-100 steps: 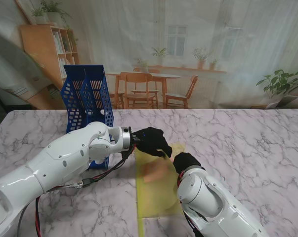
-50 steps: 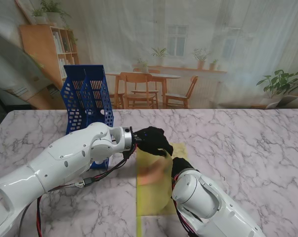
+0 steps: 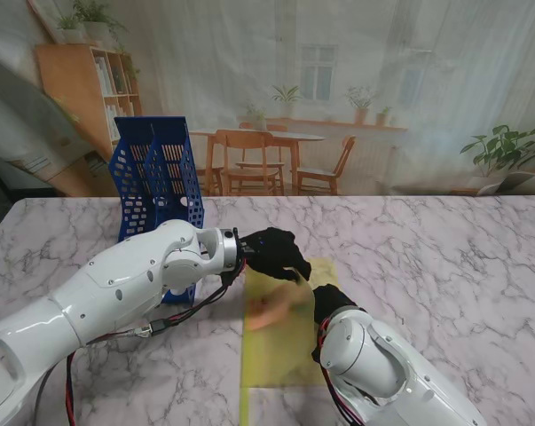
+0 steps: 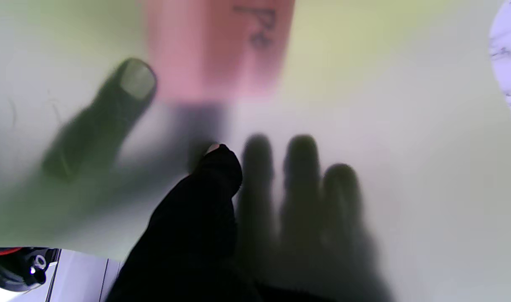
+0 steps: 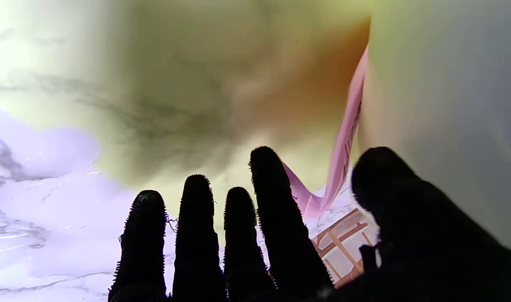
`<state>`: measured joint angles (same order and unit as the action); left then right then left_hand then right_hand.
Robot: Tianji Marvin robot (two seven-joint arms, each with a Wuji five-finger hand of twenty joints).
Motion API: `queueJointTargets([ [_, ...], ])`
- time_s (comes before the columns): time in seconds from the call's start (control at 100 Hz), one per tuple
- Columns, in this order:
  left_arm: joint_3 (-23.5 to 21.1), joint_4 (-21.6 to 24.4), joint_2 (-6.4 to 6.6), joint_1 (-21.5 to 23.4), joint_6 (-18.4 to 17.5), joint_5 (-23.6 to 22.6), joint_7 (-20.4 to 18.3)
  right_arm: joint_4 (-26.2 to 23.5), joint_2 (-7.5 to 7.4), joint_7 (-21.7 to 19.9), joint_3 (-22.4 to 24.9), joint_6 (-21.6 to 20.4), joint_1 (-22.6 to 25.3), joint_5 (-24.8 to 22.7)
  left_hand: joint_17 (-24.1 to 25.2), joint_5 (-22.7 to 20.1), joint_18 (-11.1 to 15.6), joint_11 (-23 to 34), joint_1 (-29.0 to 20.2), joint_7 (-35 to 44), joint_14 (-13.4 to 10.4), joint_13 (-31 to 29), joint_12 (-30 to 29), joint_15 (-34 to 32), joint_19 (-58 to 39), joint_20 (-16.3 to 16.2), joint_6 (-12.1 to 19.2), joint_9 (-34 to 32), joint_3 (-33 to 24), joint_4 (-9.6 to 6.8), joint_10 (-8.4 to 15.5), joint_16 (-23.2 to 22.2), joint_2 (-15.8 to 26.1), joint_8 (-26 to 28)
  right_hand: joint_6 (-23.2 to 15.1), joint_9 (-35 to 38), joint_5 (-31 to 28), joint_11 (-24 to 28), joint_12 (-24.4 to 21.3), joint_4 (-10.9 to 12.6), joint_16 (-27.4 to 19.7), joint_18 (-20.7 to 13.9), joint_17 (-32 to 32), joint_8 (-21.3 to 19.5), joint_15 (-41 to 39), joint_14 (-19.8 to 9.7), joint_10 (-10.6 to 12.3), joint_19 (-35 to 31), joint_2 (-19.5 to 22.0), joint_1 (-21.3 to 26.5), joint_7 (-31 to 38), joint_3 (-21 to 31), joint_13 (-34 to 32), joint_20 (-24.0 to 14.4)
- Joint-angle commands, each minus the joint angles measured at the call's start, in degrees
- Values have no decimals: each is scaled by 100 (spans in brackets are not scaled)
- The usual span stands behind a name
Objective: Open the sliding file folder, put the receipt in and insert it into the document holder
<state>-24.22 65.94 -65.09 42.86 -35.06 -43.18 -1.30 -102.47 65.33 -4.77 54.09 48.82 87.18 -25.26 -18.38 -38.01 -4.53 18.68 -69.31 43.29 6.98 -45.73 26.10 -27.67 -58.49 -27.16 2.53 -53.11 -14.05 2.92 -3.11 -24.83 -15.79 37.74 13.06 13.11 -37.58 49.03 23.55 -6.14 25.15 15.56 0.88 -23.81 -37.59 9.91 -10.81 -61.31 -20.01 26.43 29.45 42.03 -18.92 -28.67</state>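
Left hand pinches the far edge of the yellow folder between thumb and fingers; on its wrist camera I see the thumb in front of the sheet and the other fingers as dark shapes behind it, so I judge it is clamped on the top leaf to keep the pocket lifted open. Right hand sits at the folder's right edge with its fingers straight and side by side, reaching into the opening; I cannot tell whether it grips anything. The pink receipt shows through the plastic, already partly inside, curling against the upper leaf in the right wrist view. I reckon the flat hand is there to push it deeper. The blue document holder stands upright at the far left of the marble table, well apart, waiting.
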Motion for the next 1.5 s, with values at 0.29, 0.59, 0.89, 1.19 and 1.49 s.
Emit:
queueJointTargets([
  [0.29,-54,51,12,20,-77,-51,-76,-346,-172,-236,425,-200,360,-111,-20,-487,181,133,-466,911,207,-83,6,-279,-186,-90,58,-74,-198,-82,-41,-32,719,329,91,-388,797,-536,-343,16,-48,-21,-221,80,478,-109,-14,208,163,-564,-793,-887,294,-141],
  [0.59,-295,233,106,172,-162,-167,-112,-776,-58,243,1401,-965,1064,-154,-30,-493,196,137,-466,921,204,-87,10,-280,-182,-86,56,-72,-210,-84,-30,-30,725,333,-229,-383,981,-528,-371,124,-21,-139,-124,-198,514,-87,-9,120,562,-196,-454,-1099,342,-315],
  [0.89,-570,414,193,348,-275,-340,-101,-883,-10,480,2199,-1582,1311,-191,-37,-493,199,145,-466,938,196,-92,17,-286,-185,-85,66,-80,-208,-77,-20,-31,722,349,-250,-383,1329,-793,-486,137,-447,-56,-193,-49,1266,-14,16,447,666,-169,-315,-1223,269,-155],
  [1.19,-984,680,287,582,-418,-572,-78,-434,-17,301,2417,-1411,907,70,-39,-489,197,142,-466,938,192,-89,18,-277,-183,-83,66,-74,-205,-75,-16,-27,722,358,-329,-344,2117,-1628,-779,116,-972,67,-240,214,2303,254,6,1009,934,-480,-645,-1831,257,59],
  [1.49,-1207,843,332,680,-549,-675,-110,139,58,381,2256,-1077,538,446,-45,-489,206,146,-466,954,182,-91,24,-273,-173,-76,70,-73,-212,-78,-2,-26,731,383,-266,-345,2617,-1794,-814,142,-858,158,-67,294,2252,369,-105,962,1168,-642,-783,-2453,-1,-32],
])
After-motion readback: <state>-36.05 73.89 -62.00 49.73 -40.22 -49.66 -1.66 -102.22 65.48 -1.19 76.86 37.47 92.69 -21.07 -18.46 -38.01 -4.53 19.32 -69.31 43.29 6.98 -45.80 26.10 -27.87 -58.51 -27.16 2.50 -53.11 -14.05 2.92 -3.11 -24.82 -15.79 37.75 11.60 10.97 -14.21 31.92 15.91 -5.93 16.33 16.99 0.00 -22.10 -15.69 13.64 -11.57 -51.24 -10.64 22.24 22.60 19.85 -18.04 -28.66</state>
